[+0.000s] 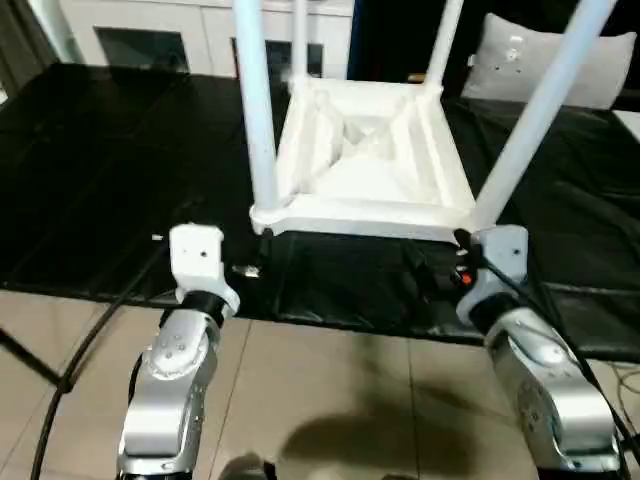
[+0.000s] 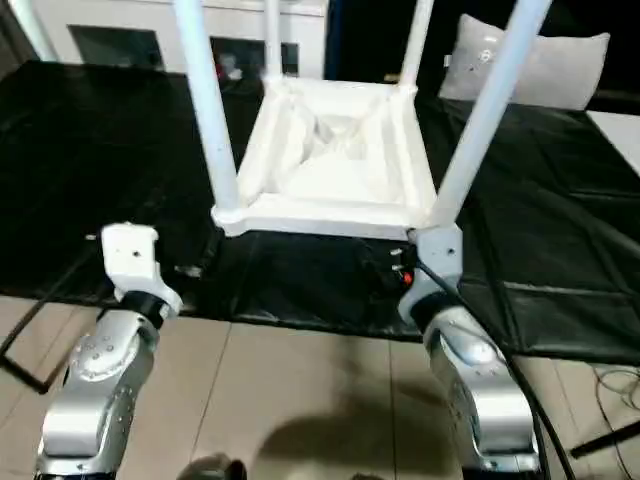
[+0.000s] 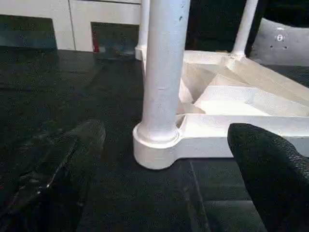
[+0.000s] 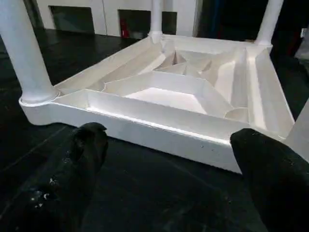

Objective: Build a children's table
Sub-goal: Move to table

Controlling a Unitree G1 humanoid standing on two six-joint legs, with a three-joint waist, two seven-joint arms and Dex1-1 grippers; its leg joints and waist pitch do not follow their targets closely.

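On the black-covered worktable (image 1: 90,150), near its front edge, the children's table (image 1: 365,165) stands inverted; our left gripper (image 3: 166,193) and right gripper (image 4: 166,188) gape empty; light, rigid, slick plastic, best gripped by a leg (image 1: 257,110).

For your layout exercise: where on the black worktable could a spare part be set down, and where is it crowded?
Free: the black worktable left of the upturned children's table, and the stretch right of it, before the grey cushion. Crowded: the near edge, where both open tools sit at the table's front corners beside cables.
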